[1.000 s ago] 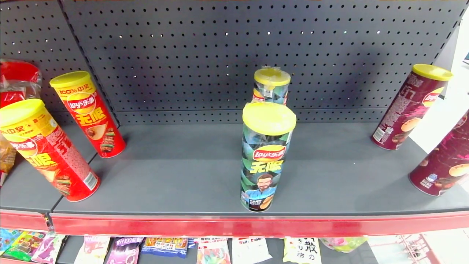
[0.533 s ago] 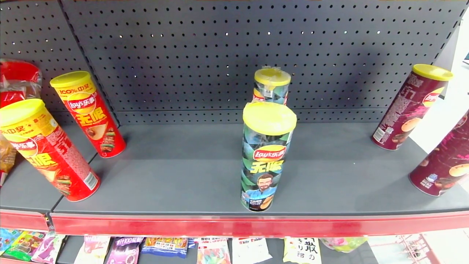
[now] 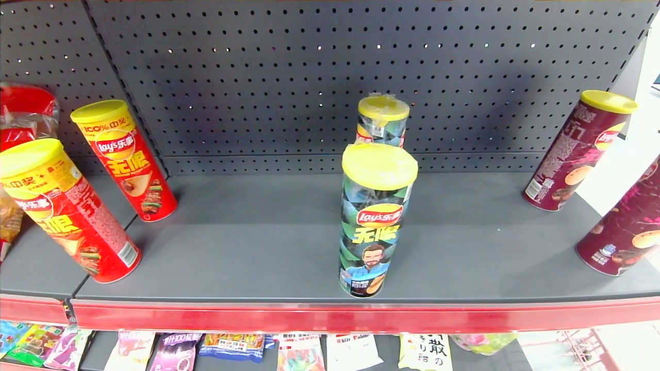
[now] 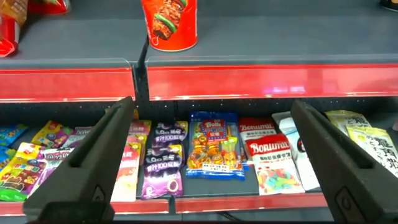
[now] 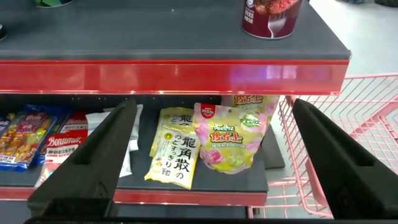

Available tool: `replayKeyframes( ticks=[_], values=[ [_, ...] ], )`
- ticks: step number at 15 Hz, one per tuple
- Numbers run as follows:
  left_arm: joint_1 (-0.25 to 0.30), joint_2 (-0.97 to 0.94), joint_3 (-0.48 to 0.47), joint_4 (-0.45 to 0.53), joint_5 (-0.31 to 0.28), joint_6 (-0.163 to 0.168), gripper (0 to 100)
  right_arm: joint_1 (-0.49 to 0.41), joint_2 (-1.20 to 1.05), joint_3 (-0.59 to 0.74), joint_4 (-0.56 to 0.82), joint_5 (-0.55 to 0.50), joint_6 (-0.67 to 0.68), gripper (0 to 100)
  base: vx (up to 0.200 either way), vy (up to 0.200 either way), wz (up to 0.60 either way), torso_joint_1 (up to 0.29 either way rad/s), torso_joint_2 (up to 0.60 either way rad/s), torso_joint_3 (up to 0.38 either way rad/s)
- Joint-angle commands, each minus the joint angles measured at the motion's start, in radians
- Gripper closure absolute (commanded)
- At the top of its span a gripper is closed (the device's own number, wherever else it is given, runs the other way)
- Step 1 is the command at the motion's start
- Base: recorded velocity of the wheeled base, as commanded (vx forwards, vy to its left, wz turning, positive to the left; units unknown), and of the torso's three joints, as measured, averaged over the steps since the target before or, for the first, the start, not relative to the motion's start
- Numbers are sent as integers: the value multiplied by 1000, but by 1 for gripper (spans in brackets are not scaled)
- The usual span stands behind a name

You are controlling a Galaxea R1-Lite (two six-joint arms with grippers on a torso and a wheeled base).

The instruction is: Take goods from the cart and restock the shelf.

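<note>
Shelf [image 3: 258, 247] carries upright chip cans [image 3: 376, 221]; left and right jaws both spread wide.

Pretty much nothing to report: over the last second the blue-green chip can [image 3: 376, 221] near the front edge of the shelf [image 3: 258, 247] hasn't budged, and neither has anything else up there.

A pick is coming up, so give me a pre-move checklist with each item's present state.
1. Left tool open and empty: ok.
2. Right tool open and empty: ok.
3. Free space on shelf to the left of middle can: ok.
4. Middle can standing upright: ok.
5. Goods ready in cart: cannot tell.
</note>
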Motion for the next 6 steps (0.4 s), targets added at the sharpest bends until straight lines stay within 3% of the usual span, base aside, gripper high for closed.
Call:
replayKeyframes(
  ticks=[1,6],
  values=[
    [0,1,0,0,-1,-1,0,0,-1,0,0,-1,-1,0,0,0,0,0,0,0],
    [0,1,0,0,0,0,0,0,-1,0,0,-3,5,0,0,0,0,0,0,0]
  ],
)
